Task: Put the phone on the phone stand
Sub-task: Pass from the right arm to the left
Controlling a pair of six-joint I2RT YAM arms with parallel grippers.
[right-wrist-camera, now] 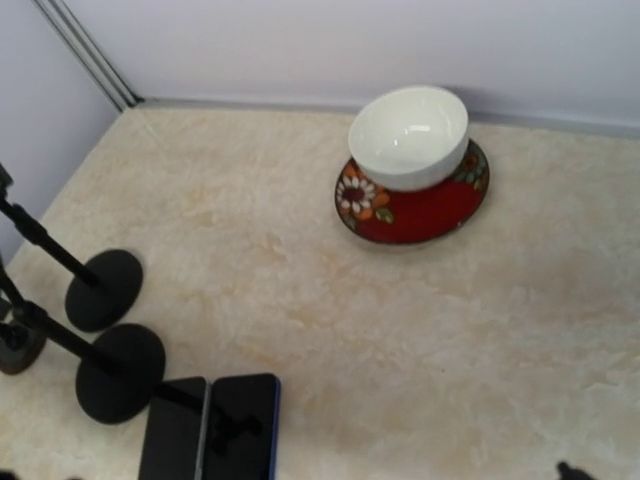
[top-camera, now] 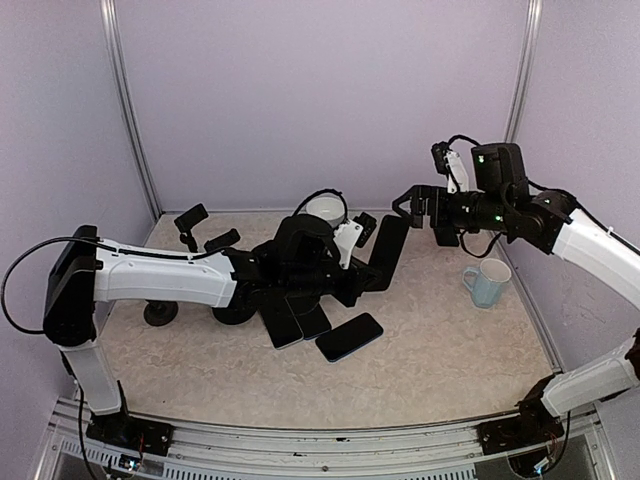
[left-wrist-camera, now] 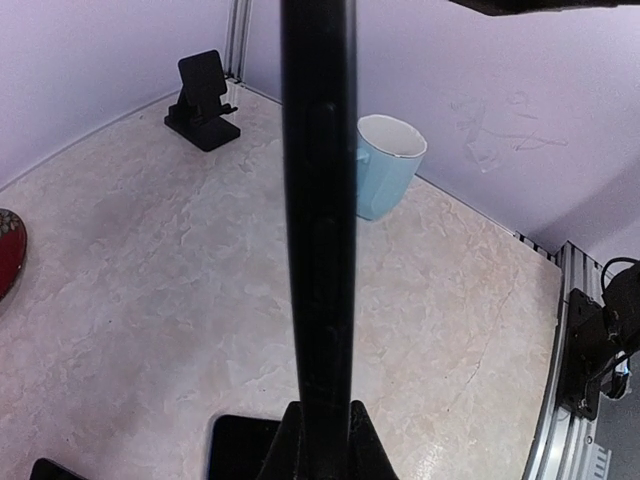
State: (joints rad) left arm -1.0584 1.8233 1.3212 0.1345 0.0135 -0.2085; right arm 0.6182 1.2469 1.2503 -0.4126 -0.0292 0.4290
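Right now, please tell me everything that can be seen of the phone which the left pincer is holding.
The phone is a thin, black, rectangular slab, smooth and slightly glossy. The left pincer is shut on its lower end, one finger on each flat face. The left wrist view shows it edge-on, with what looks like a long side button. It appears lifted off the table, leaning, its upper end near the open right pincer; whether they touch I cannot tell.

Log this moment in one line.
left gripper shut on phone | right gripper open, holding nothing | phone not yet on stand
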